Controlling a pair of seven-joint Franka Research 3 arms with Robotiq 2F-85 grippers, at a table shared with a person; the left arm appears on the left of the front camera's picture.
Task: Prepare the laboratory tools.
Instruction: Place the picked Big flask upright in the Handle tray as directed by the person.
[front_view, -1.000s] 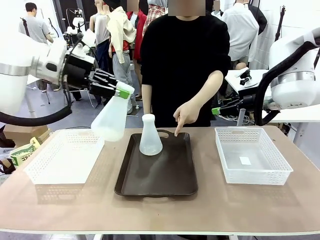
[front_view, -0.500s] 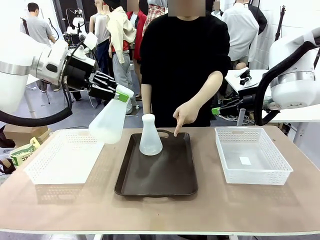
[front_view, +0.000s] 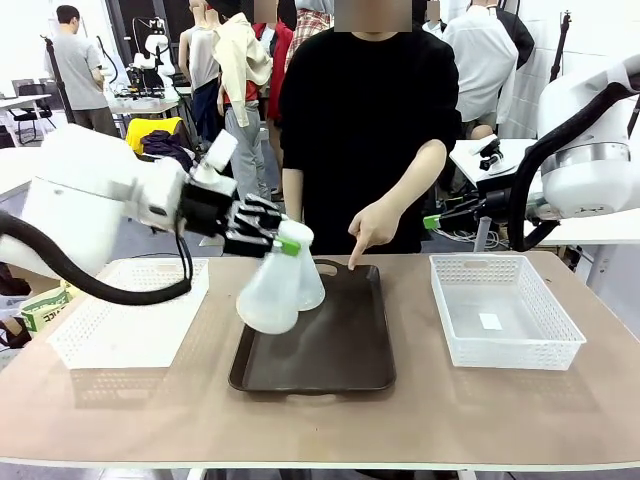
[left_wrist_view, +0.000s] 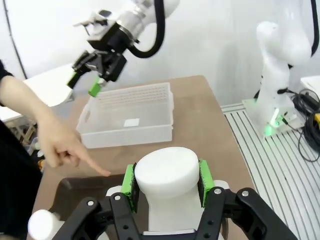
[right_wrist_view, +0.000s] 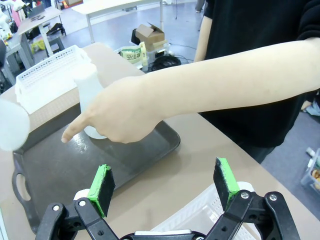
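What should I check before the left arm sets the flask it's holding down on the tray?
1. Left gripper shut on the held flask neck: ok.
2. Held flask over the brown tray: ok.
3. Clearance from the standing flask: cannot tell, they overlap in the front view.
4. Person's hand pointing at the tray's far edge, close by: not ok.
5. Right gripper open, away from the tray: ok.

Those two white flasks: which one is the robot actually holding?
The tilted flask hanging over the dark tray's left part: the left gripper is clamped on its neck. The other flask stands upright on the tray right behind it, ungripped.
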